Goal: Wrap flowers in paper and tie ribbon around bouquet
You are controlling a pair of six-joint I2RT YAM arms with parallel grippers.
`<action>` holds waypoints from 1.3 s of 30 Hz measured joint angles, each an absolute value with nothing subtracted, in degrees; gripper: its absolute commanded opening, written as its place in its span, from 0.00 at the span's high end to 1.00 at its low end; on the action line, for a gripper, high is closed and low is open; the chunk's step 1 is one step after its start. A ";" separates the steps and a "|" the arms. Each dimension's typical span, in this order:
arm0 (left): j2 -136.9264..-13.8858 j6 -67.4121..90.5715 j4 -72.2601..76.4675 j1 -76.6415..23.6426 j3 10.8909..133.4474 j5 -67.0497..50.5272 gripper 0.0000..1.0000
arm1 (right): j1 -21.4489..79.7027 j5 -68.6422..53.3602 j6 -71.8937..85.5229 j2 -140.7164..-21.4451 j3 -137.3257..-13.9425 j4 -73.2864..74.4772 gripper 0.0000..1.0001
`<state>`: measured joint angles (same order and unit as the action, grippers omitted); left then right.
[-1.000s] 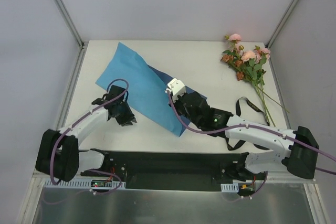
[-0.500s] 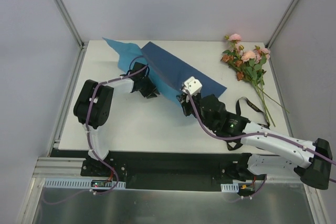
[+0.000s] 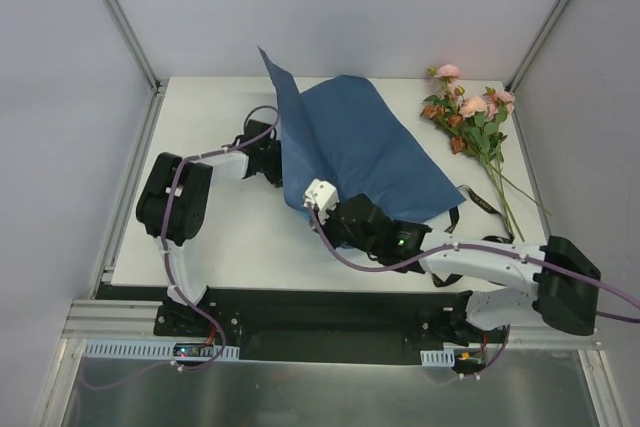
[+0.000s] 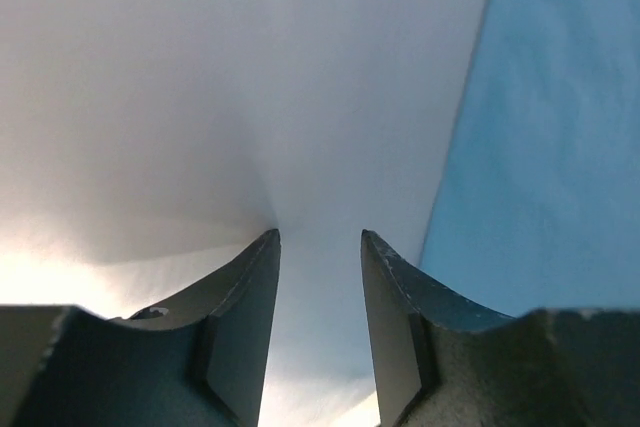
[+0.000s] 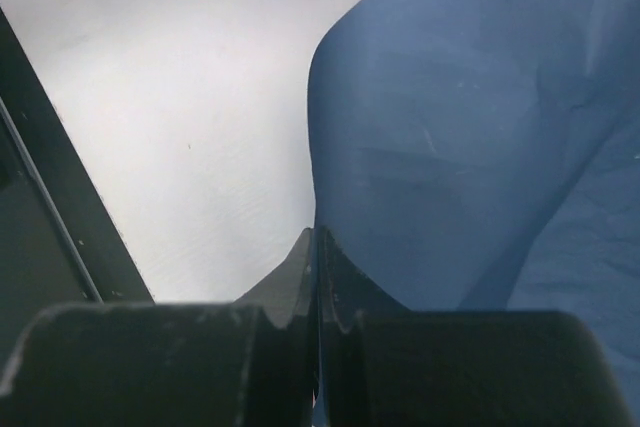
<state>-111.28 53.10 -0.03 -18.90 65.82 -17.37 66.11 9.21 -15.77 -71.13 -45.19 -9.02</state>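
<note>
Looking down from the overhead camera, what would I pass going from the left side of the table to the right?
left gripper → paper, showing its navy face → flowers. The right gripper sits over the paper's span and the ribbon under the flowers' span, so both are left out.

No legible text, label, brand, number or sign in any view. Paper (image 3: 370, 142): navy face and light blue face both plain, unprinted.
</note>
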 measured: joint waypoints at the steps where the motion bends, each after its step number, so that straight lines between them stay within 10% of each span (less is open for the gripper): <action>1: -110.06 53.10 -0.05 -18.33 64.38 -17.52 0.62 | 66.43 8.56 -16.23 -73.19 -45.50 -9.02 1.00; 9: -82.96 49.25 -7.86 -7.07 41.43 -15.90 0.57 | 67.18 6.15 -17.63 -82.00 -48.29 -10.04 1.00; 21: -44.64 39.13 -27.83 -6.07 46.98 -10.70 0.47 | 70.30 -1.04 -19.20 -97.43 -58.74 -12.29 0.99; 23: -44.93 38.13 -29.39 -6.04 48.34 -8.01 0.47 | 71.13 -1.80 -19.81 -98.08 -58.89 -12.14 0.88; 24: -45.45 37.89 -29.89 -6.04 48.42 -7.05 0.46 | 71.44 -2.00 -20.10 -98.13 -58.83 -11.81 0.59; 27: -48.71 37.82 -30.00 -6.02 48.10 -7.38 0.49 | 71.59 -2.11 -20.32 -98.02 -58.41 -11.14 0.18; 39: -80.73 33.34 -24.27 -18.74 51.20 -8.32 0.53 | 65.23 10.79 -3.46 -79.64 -50.94 6.00 0.04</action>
<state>-80.73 33.34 -24.27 -18.74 51.20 -8.32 65.23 10.79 -3.46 -79.64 -50.94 6.00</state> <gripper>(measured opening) 0.482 0.956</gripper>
